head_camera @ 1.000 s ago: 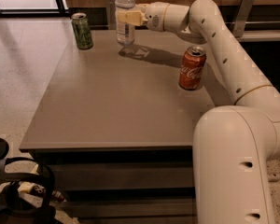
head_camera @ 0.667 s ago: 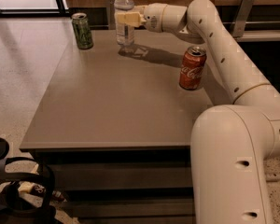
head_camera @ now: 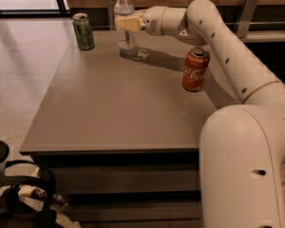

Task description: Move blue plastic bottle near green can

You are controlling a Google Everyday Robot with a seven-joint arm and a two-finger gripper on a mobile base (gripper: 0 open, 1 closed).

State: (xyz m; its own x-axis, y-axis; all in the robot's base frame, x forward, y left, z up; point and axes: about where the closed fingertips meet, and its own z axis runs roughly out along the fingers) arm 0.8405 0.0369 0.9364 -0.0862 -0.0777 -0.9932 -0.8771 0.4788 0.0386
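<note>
The blue plastic bottle (head_camera: 125, 22) is a clear bottle with a white cap and stands upright near the table's far edge. My gripper (head_camera: 126, 23) is shut on its middle, reaching in from the right. The green can (head_camera: 83, 31) stands upright at the far left corner of the table, a short gap to the left of the bottle.
A red Coca-Cola can (head_camera: 195, 70) stands on the right side of the grey table (head_camera: 118, 108), under my arm (head_camera: 218, 37). A wooden wall runs behind the table. A dark bag (head_camera: 19, 198) lies on the floor at the lower left.
The gripper and the bottle have shifted a little to the left, toward the green can. The cans have not moved.
</note>
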